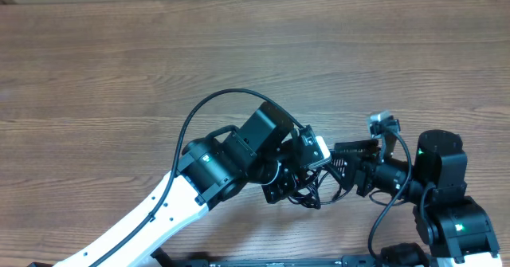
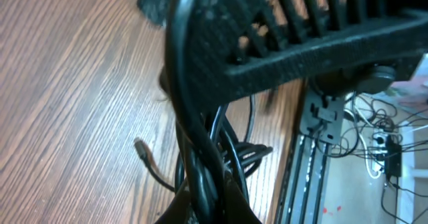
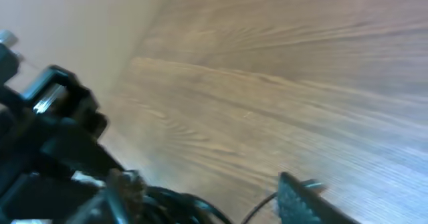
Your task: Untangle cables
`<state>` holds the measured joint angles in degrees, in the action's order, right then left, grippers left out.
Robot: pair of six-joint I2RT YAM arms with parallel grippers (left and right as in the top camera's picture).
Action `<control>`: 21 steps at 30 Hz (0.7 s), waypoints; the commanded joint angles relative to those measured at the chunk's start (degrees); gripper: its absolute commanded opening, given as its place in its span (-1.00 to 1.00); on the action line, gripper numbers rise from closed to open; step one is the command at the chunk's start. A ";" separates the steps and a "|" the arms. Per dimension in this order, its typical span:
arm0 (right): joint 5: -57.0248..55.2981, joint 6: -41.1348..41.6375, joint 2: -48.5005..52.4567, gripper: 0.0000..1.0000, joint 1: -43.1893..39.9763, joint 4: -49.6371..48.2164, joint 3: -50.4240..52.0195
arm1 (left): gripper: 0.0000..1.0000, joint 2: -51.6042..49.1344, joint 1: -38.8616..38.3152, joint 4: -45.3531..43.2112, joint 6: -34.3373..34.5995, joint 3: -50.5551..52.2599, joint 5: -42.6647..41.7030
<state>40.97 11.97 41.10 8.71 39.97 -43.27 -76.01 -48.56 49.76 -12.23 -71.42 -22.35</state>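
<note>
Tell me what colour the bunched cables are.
Black; the cables show best in the left wrist view.

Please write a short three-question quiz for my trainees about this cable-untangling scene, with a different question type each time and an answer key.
1. True or false: the cables lie in separate straight lines across the table.
2. The left end effector is: A) shut on the cables; B) wide open over bare table; C) out of every view.
3. Fill in: the table has a ____-grain surface.

Key: 1 false, they are bunched together; 2 A; 3 wood.
</note>
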 commanded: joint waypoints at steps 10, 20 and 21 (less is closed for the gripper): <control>-5.66 0.00 -0.33 0.52 -0.09 0.87 -2.58 | -0.92 -0.59 -0.83 0.15 15.06 -0.39 15.43; -14.03 0.02 -0.33 0.70 -0.09 5.01 -2.58 | -0.92 0.02 1.60 -0.50 20.04 -0.55 16.74; -14.67 0.00 -0.33 0.71 -0.09 5.03 -2.58 | -0.92 0.07 1.86 -0.74 20.15 -0.61 16.35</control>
<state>30.33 11.99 41.08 8.71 45.06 -43.81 -76.31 -47.72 49.76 4.89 -71.40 -6.59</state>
